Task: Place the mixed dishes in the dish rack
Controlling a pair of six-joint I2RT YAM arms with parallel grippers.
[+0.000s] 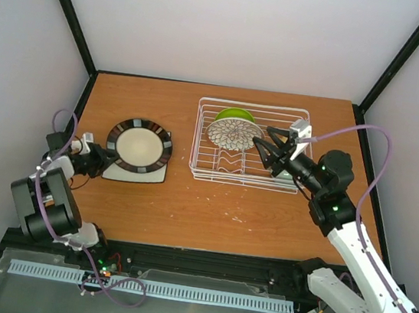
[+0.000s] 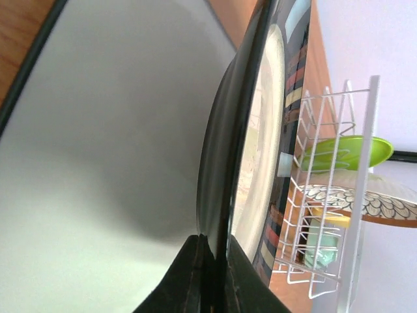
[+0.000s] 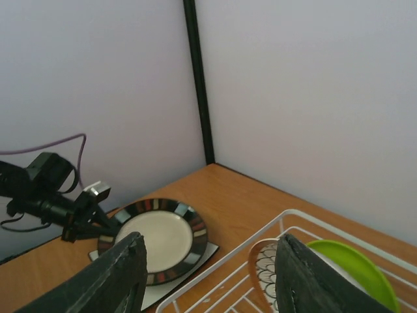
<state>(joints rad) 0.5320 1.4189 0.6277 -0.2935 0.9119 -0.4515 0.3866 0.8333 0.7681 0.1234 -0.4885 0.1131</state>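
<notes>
Cream plate [image 1: 140, 146] hangs above the square plate [image 1: 158, 174] by the left edge of the table [image 1: 210, 207] — your left gripper [image 1: 105, 160] pinches its rim. Your right gripper [image 1: 262, 140] is half open over the rack [image 1: 197, 135], beside the floral plate [image 1: 232, 134].

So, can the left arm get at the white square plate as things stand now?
Probably not yet. The cream round plate with the dark segmented rim is held above the white square plate, leaving only its edges bare, and the left pincer is shut on that round plate's rim.
</notes>
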